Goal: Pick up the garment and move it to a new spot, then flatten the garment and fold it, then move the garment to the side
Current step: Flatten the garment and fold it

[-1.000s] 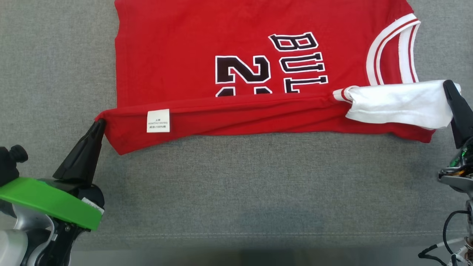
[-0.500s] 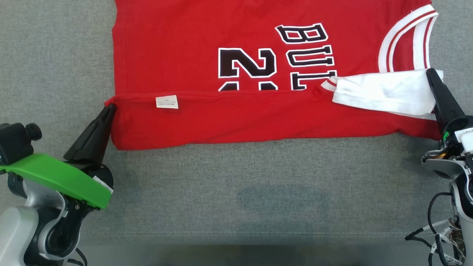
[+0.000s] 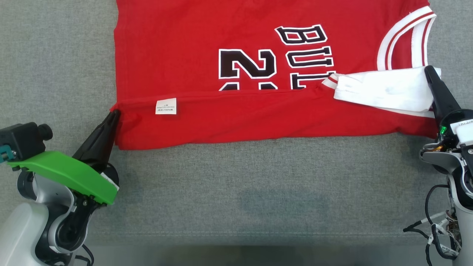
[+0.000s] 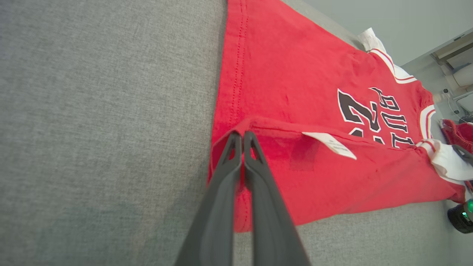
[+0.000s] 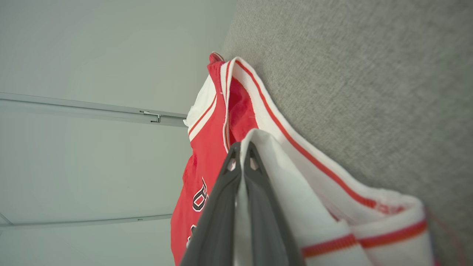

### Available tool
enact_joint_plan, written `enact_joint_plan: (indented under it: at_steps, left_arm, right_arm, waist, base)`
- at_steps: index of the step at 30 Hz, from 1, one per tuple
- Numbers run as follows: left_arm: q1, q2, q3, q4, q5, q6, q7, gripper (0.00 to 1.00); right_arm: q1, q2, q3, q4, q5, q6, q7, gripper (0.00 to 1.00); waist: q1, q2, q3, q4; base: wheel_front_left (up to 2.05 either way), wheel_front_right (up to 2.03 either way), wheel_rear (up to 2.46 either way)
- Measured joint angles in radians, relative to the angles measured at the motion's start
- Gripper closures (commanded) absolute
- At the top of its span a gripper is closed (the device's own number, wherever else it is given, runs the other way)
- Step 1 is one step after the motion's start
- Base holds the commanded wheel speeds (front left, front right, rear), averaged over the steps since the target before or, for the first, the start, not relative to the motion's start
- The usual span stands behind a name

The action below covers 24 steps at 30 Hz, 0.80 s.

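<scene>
The garment (image 3: pixel 207 37) is a red jersey with black lettering and white sleeves, spread on the grey cloth surface (image 3: pixel 236 177). Its near strip is folded back over the front, with a white label (image 3: pixel 166 106) showing. My left gripper (image 3: pixel 115 112) is shut on the folded hem corner at the left; in the left wrist view its fingertips (image 4: pixel 242 135) pinch the red fold (image 4: pixel 281 74). My right gripper (image 3: pixel 428 70) is shut on the white sleeve (image 3: pixel 384 90) at the right, beside the striped collar (image 3: pixel 401 33). The right wrist view shows white cloth (image 5: pixel 292 207) between the closed gripper (image 5: pixel 242 146).
Grey cloth stretches in front of the garment down to a seam line (image 3: pixel 236 233) near the front edge. Loose cables (image 3: pixel 436 236) hang by my right arm. Another red cloth item (image 4: pixel 458 135) lies past the garment's far end in the left wrist view.
The folded near strip was raised and wrinkled a second ago; it now lies flatter and farther over the jersey front. Both grippers stayed shut on it and came down with it.
</scene>
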Motion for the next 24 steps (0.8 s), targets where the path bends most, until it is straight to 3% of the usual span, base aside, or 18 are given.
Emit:
enact_joint_plan:
  at_steps: [2,3,4,11,14,16,17,24]
  left_arm:
    - [-0.008,-0.004,-0.002,0.008,0.000,0.002,0.003,1.00]
    - [-0.012,-0.007,-0.003,0.011,0.000,0.003,0.003,1.00]
    - [-0.017,-0.009,-0.004,0.015,0.000,0.004,0.003,0.99]
    - [-0.022,-0.021,-0.009,0.053,0.000,0.006,0.003,0.85]
    - [-0.022,-0.028,-0.014,0.067,0.000,0.006,0.003,0.54]
    - [-0.022,-0.033,-0.019,0.076,0.000,0.006,0.002,0.05]
    - [-0.022,-0.036,-0.022,0.080,0.000,0.005,0.001,0.00]
    - [-0.021,-0.046,-0.019,0.129,0.000,0.005,-0.015,0.00]
  right_arm:
    - [-0.008,-0.001,0.001,0.009,-0.010,-0.007,0.000,0.54]
    - [-0.010,-0.002,0.002,0.012,-0.018,-0.007,0.000,0.19]
    - [-0.011,-0.002,0.003,0.016,-0.024,-0.007,0.000,0.00]
    - [-0.026,-0.003,0.014,0.043,-0.044,-0.007,0.000,0.00]
    - [-0.030,-0.003,0.022,0.052,-0.051,-0.007,-0.003,0.00]
    - [-0.030,-0.003,0.026,0.053,-0.052,-0.007,-0.006,0.00]
    - [-0.030,-0.002,0.026,0.053,-0.053,-0.007,-0.009,0.00]
    - [-0.015,0.012,0.038,0.048,-0.061,0.001,-0.022,0.00]
  waist:
    - [0.0000,0.0000,-0.002,0.002]
    - [0.0000,0.0000,-0.003,0.002]
    - [0.0000,0.0000,-0.003,0.003]
    - [0.0000,0.0000,-0.015,0.004]
    - [0.0000,0.0000,-0.027,0.003]
    - [0.0000,0.0000,-0.037,0.001]
    - [0.0000,0.0000,-0.042,0.001]
    - [0.0000,0.0000,-0.101,-0.003]
  base:
    - [0.00,0.00,0.00]
    - [0.00,0.00,0.00]
    - [0.00,0.00,0.00]
    - [0.00,0.00,0.00]
    - [0.00,0.00,0.00]
    - [0.00,0.00,0.00]
    - [0.00,0.00,0.00]
    - [0.00,0.00,0.00]
